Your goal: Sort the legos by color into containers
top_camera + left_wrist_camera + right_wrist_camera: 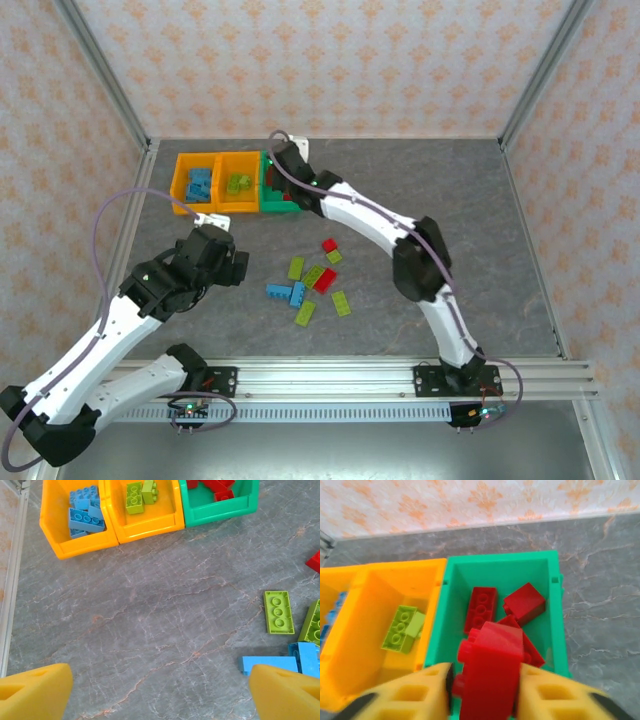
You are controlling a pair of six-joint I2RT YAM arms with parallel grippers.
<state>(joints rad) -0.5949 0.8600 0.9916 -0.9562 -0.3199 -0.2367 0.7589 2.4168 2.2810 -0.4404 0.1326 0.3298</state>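
Note:
My right gripper (283,165) (485,690) hangs over the green container (275,207) (495,565). A red lego (492,675) stands between its parted fingers, blurred and loose, above other red legos (481,607) lying inside. The middle orange container (238,205) (145,527) holds lime legos (135,497). The left orange container (185,190) (80,547) holds blue legos (85,515). Several loose legos lie mid-table: red (325,279), lime (296,267) (278,611), blue (278,291) (270,663). My left gripper (232,264) (160,692) is open over bare table, left of that pile.
The three containers sit side by side at the table's back left. A metal frame post (10,580) runs along the left edge. Patterned walls close in the table, and the aluminium rail (330,378) with both arm bases borders the front.

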